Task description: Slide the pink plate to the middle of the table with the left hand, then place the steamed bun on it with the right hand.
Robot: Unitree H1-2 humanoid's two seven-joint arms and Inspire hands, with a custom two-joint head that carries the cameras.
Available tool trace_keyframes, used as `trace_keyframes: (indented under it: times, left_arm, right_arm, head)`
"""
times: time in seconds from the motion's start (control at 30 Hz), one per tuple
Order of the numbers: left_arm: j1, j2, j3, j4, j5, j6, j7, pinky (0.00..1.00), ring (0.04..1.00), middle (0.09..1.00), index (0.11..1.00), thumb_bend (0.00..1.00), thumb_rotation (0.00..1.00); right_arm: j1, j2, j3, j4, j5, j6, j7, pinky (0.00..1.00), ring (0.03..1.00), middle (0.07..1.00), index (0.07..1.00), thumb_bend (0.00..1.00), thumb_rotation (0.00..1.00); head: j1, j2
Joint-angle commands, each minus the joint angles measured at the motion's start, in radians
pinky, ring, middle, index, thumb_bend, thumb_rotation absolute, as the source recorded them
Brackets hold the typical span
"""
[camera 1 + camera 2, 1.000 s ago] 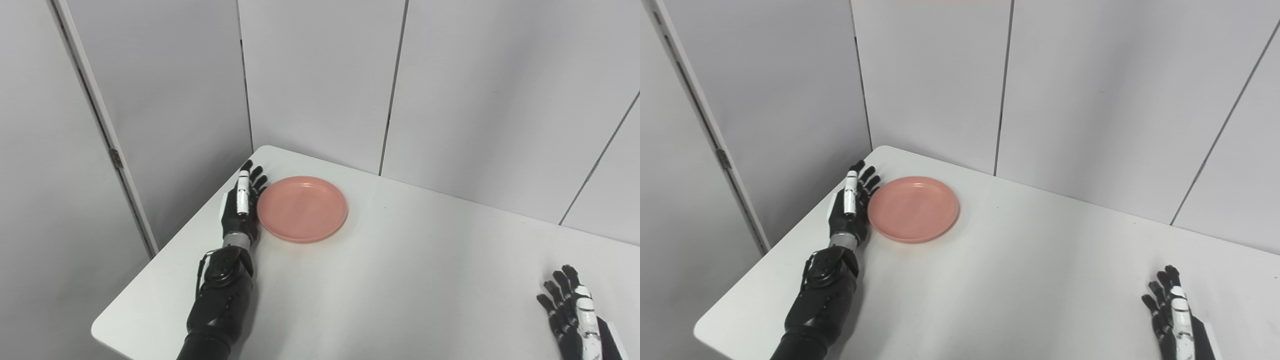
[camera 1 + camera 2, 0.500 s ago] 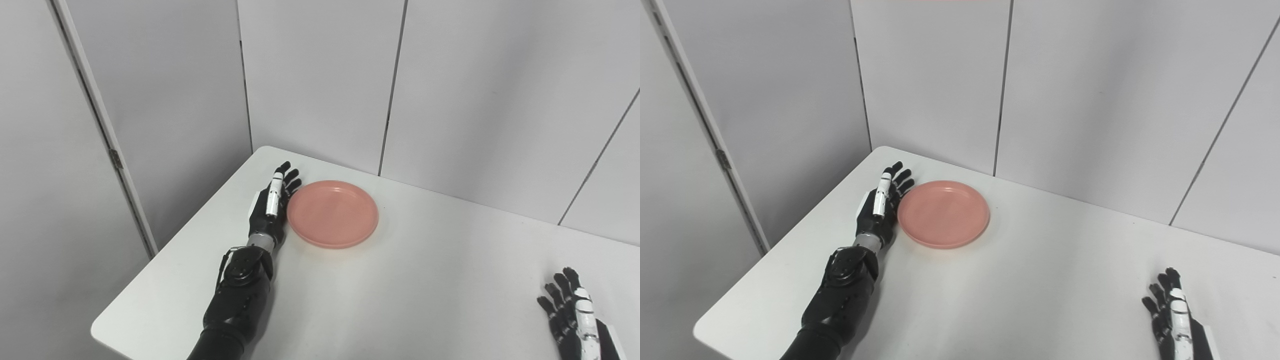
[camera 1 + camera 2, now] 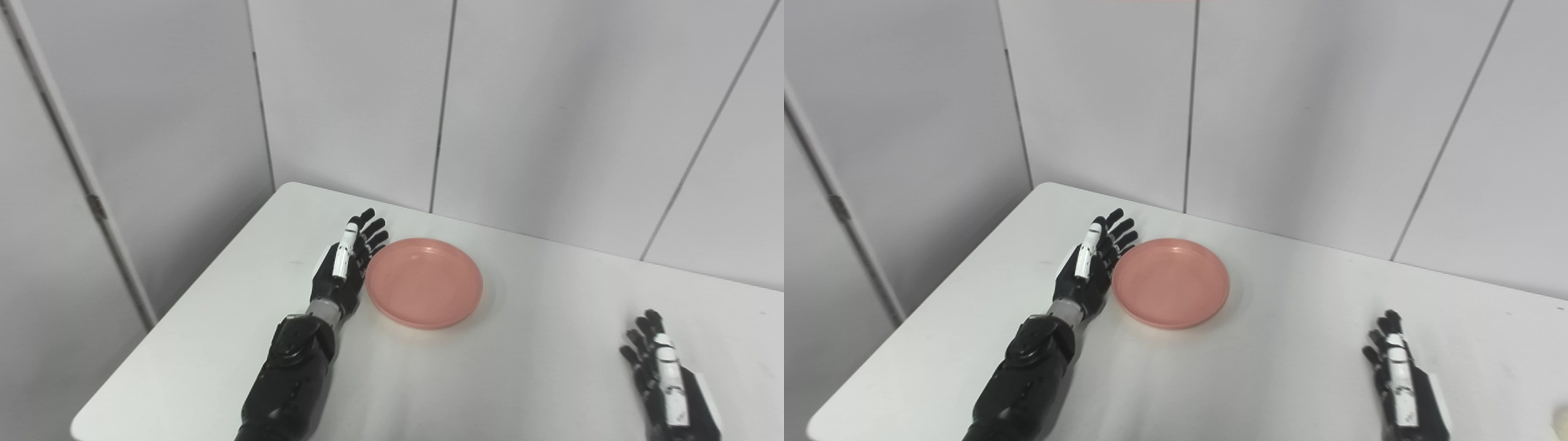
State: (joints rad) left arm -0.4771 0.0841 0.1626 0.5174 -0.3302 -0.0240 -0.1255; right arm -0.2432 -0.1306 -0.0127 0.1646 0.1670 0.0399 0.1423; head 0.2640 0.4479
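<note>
Over the last second the left hand (image 3: 344, 267) pushed the pink plate (image 3: 424, 283) rightward along the table (image 3: 502, 380), away from the far-left corner and toward the middle. The whole view also panned right in the last half second, so part of the apparent shift was camera motion, but against the table's far-left corner the plate clearly travelled. The left hand stood edge-on, fingers straight and slightly fanned, holding nothing, its palm side pressed against the plate's left rim; it was a flat push, not a grasp. The plate lay flat and empty, left of table centre as far as I could judge, so the slide looked mostly but not fully done. The right hand (image 3: 1402, 380) rested near the table's near-right edge, fingers extended and apart, empty, well apart from the plate. A pale rounded shape (image 3: 1562, 422) showed at the bottom-right corner of the right eye view, cut off by the frame; probably the steamed bun, but I couldn't confirm. In my judgement the push had a little further to go, then the left hand should clear out so the right could go for the bun. Risk: plate rotating off the palm if the contact slips along the rim.
</note>
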Motion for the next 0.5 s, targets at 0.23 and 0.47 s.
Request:
trace_keyframes:
  times: [0.23,0.47]
  left_arm:
    - [0.096,-0.049,-0.074,-0.112,-0.011,0.19,-0.049,0.96,0.947,0.955,0.948,0.38,1.0]
    - [0.117,-0.056,-0.116,-0.135,-0.014,0.225,-0.105,0.96,0.949,0.958,0.953,0.36,1.0]
  right_arm:
    - [0.03,0.045,0.013,0.088,-0.046,0.004,-0.031,1.0,0.992,0.992,1.0,0.18,1.0]
    - [0.027,0.059,0.015,0.121,-0.054,-0.037,-0.017,1.0,0.995,0.996,1.0,0.21,1.0]
  head:
    - [-0.099,0.002]
    - [-0.156,0.003]
